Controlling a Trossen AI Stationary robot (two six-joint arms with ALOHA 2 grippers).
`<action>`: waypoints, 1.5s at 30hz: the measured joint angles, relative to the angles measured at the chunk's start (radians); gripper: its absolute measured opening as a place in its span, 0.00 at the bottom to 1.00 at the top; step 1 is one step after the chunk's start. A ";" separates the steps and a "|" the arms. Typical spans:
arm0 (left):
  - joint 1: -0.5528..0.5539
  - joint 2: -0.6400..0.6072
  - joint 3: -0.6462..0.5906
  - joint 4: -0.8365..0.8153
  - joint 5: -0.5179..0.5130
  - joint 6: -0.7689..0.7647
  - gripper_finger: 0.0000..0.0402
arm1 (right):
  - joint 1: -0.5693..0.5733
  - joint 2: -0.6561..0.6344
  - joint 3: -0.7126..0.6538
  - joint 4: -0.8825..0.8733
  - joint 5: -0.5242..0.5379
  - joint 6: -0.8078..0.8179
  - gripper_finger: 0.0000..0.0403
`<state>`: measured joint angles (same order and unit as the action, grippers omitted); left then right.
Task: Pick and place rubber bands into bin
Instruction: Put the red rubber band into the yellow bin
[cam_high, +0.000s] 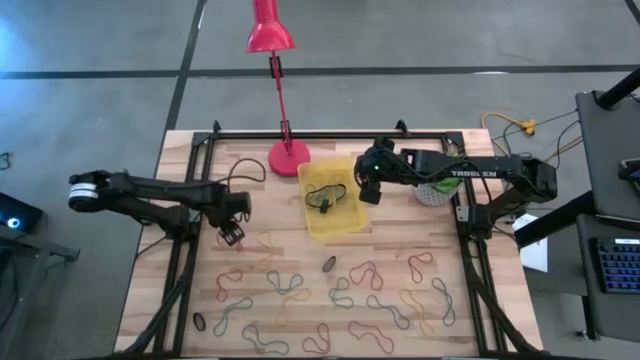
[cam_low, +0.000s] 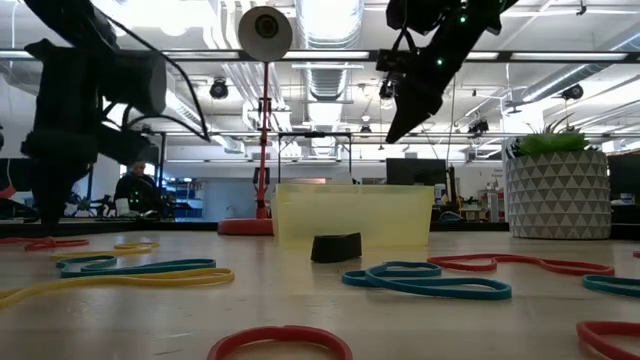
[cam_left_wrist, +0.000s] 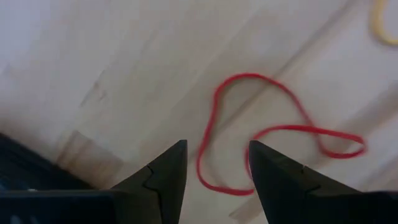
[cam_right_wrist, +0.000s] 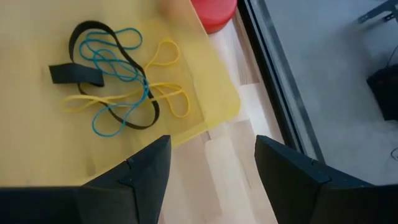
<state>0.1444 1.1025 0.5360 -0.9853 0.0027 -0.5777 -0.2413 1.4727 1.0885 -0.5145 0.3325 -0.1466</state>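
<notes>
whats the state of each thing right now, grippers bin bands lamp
left gripper: open, empty, fingers poised over a red rubber band
right gripper: open, empty, above the bin's edge
bin: upright, holds black, blue and yellow bands
loose rubber bands: scattered flat on the table
lamp: standing, whether it is lit cannot be told

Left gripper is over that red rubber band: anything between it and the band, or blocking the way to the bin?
Nothing visible. The left gripper is open directly above the red rubber band on bare wood. Between there and the bin only flat bands lie on the table. The right gripper hovers at the bin's edge.
</notes>
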 joint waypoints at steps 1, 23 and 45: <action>0.000 0.012 -0.006 0.002 -0.012 0.000 0.39 | 0.000 0.000 0.000 0.003 0.000 0.013 0.54; -0.007 0.123 0.033 0.047 -0.019 -0.112 0.39 | 0.000 0.000 0.000 0.007 0.001 0.231 0.54; -0.020 0.239 -0.016 0.181 -0.004 -0.115 0.22 | 0.000 0.001 0.000 0.007 0.007 0.244 0.54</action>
<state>0.1242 1.3411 0.5200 -0.8042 -0.0016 -0.6927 -0.2409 1.4738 1.0885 -0.5076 0.3397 0.0975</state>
